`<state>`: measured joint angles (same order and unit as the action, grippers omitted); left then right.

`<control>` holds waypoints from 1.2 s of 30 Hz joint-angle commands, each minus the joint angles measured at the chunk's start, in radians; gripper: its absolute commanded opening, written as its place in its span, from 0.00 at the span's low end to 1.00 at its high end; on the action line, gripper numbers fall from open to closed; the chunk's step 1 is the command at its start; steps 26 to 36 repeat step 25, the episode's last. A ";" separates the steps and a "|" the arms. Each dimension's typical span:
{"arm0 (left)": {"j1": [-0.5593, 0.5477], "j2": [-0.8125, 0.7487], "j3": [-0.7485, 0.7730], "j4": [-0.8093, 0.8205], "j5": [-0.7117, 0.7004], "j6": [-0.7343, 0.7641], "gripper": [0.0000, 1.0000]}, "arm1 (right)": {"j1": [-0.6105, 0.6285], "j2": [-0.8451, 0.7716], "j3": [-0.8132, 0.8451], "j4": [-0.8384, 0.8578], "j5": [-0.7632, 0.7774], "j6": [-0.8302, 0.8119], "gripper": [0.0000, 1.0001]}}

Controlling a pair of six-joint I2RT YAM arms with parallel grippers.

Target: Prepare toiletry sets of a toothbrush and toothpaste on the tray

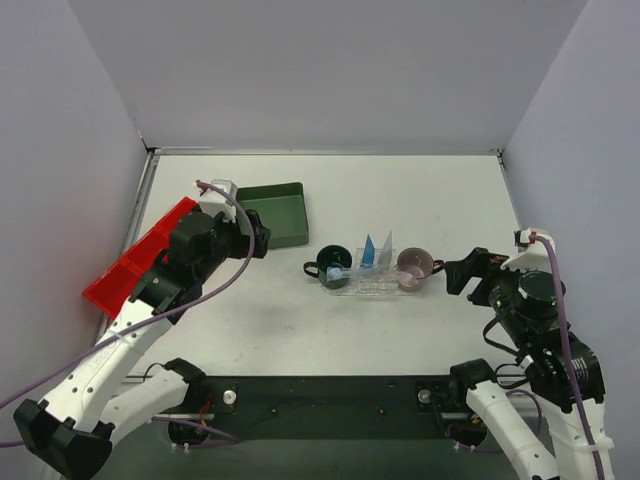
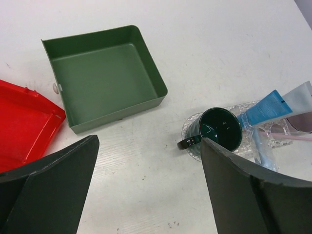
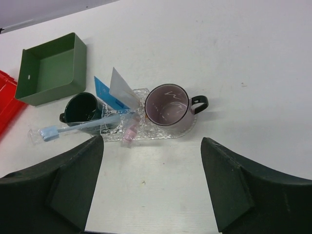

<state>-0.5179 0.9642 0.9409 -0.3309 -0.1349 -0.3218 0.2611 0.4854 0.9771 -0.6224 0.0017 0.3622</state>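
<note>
Overhead view: tray (image 1: 385, 291) sits mid-surface (image 1: 420, 190), long side running left-right, between the two arms. Dark green mug (image 1: 326, 268) on its left end, mauve mug (image 1: 414, 265) on its right end. Two toothpaste tubes (image 1: 368, 252) stand upright side by side between the mugs, one blue, one paler. The toothbrush (image 1: 338, 272) shows only as a light-blue end just beside the dark mug. Green box (image 1: 272, 213) is up-left of the tray, red bin (image 1: 135, 265) at the left edge. Left jaws sit by the box's near-left corner. Right jaws are just right of the mauve mug, not touching it. Jaw gap is hard to read from up here.

Left wrist view: left jaws wide apart above the surface. Green box (image 2: 107, 73) ahead, corner of the red bin (image 2: 24, 122) at left. Dark green mug (image 2: 220, 127) on the tray end (image 2: 188, 127). The toothpaste tubes (image 2: 265, 108) lean off to the right. Toothbrush (image 2: 261, 148) partly hidden behind the right-hand jaw.

Right wrist view: right jaws wide apart, the tray (image 3: 161, 135) ahead of the gap. Mauve mug (image 3: 168, 107) on its right end, handle pointing right. Dark green mug (image 3: 82, 109) on the left end, toothpaste tubes (image 3: 122, 88) between. Toothbrush (image 3: 83, 125) lies along the dark mug's near side, with its blue head past the tray's left end and its other end on the tray. A small pink piece (image 3: 129, 134) is on the tray's near edge, and I can't tell what it is.
</note>
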 commanded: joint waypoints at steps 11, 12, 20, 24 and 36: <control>0.001 -0.259 -0.096 0.073 -0.130 0.081 0.96 | -0.005 -0.131 0.026 -0.028 0.165 -0.048 0.76; 0.001 -0.266 -0.105 0.078 -0.132 0.082 0.97 | -0.006 -0.133 0.028 -0.028 0.165 -0.048 0.76; 0.001 -0.277 -0.109 0.082 -0.132 0.093 0.97 | -0.006 -0.137 0.028 -0.031 0.156 -0.045 0.76; 0.001 -0.275 -0.106 0.079 -0.137 0.095 0.97 | -0.006 -0.142 0.015 -0.031 0.155 -0.042 0.76; 0.001 -0.278 -0.106 0.078 -0.137 0.095 0.97 | -0.006 -0.143 0.014 -0.031 0.156 -0.040 0.76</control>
